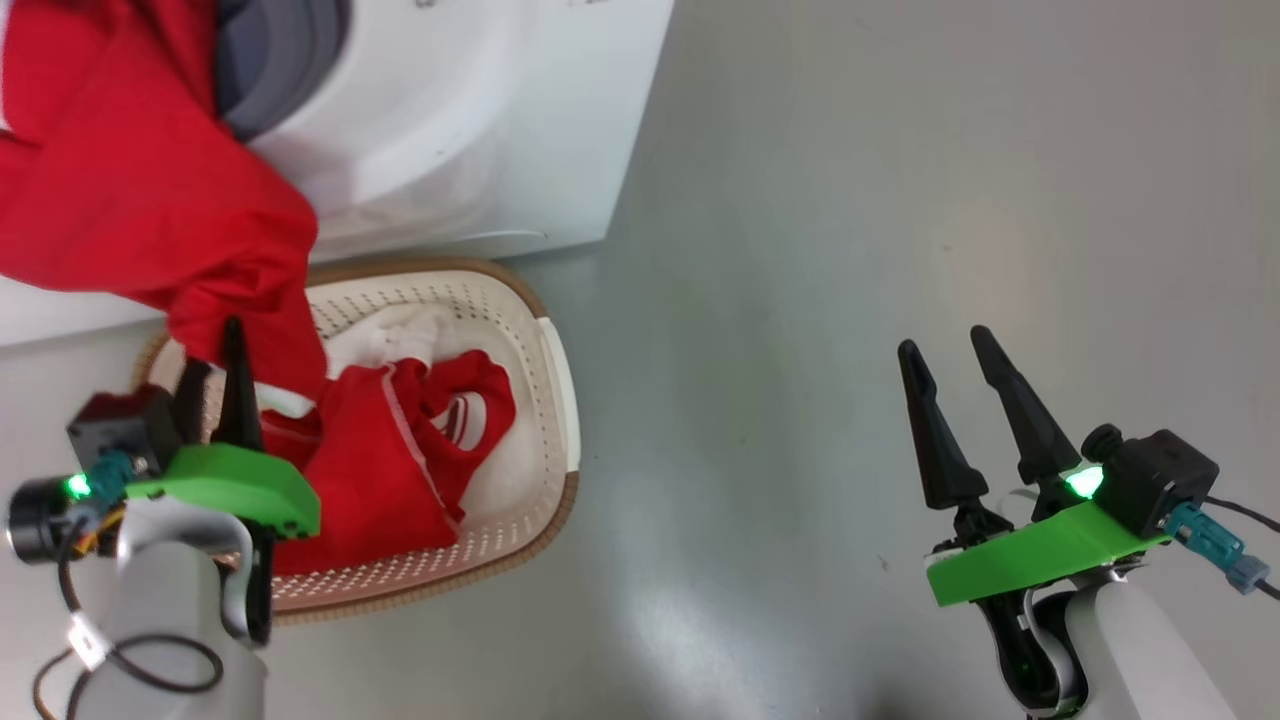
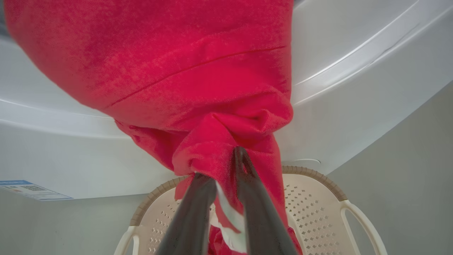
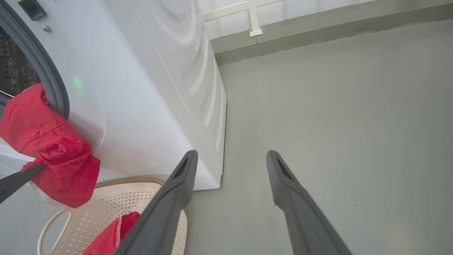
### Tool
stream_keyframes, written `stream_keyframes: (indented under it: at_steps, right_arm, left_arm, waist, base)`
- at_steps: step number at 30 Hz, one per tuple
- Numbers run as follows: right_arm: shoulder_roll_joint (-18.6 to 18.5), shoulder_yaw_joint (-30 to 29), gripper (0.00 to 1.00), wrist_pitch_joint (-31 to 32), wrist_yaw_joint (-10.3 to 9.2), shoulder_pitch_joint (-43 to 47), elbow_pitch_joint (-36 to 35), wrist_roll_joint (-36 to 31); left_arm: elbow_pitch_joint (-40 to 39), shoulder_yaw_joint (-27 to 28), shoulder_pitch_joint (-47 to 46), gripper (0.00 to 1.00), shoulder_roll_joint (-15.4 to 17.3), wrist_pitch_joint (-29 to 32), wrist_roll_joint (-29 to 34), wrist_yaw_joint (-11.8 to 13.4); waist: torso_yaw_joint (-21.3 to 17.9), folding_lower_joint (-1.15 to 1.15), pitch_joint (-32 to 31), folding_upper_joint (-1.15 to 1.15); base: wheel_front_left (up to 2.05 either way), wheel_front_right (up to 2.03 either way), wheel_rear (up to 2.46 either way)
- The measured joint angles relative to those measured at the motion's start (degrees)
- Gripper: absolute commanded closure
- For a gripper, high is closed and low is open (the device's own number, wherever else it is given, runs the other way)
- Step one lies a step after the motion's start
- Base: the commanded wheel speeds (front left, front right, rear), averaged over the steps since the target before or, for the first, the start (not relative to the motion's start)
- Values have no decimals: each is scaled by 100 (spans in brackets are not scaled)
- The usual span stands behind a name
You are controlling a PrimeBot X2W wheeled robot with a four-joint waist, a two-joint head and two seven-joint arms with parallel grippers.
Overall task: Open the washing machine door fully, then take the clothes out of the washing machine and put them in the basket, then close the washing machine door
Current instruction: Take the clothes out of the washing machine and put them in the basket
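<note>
While the left end effector (image 1: 215,375) pinched a bunched fold of the clothes (image 1: 130,170), the cloth, seemingly soft and light, draped from the washing machine (image 1: 480,120) over the basket (image 1: 555,400); gathered folds looked the surest hold. The right end effector (image 1: 944,340) gaped empty.

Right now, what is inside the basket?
In the basket, a red garment with white trim lies on white cloth. The hanging garment and the left gripper cover its left part, so what lies there cannot be seen.
</note>
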Motion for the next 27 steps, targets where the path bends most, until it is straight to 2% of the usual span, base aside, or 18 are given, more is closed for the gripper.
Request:
stream_keyframes:
  at_steps: [5,9,10,11,12,13,27]
  right_arm:
    - [0,24,0,0,0,-112,-26,115]
    - [1,35,0,0,0,-203,-45,149]
    - [2,35,0,0,0,-222,-52,158]
    - [2,35,0,0,0,-238,-54,165]
    - [2,34,0,0,0,-246,-56,193]
    - [2,34,0,0,0,-247,-56,220]
    - [3,-31,0,0,0,-286,-47,183]
  left_arm:
    - [455,110,-445,29,126,0,46,4]
    - [636,255,-742,21,191,0,44,60]
    - [671,264,-790,12,193,0,44,65]
    - [710,266,-822,11,192,0,46,78]
    - [738,268,-837,2,192,0,51,78]
    - [767,271,-843,0,192,0,54,78]
    - [747,319,-812,0,77,1,60,53]
  waist:
    - [-139,0,234,0]
    - [-235,0,399,0]
    - [-255,0,431,0]
    - [-273,0,459,0]
    - [-289,0,484,0]
    - [-302,0,504,0]
    - [-156,0,373,0]
  base:
    - [0,0,0]
    - [0,0,0]
    - [0,0,0]
    - [0,0,0]
    - [0,0,0]
    - [0,0,0]
    - [0,0,0]
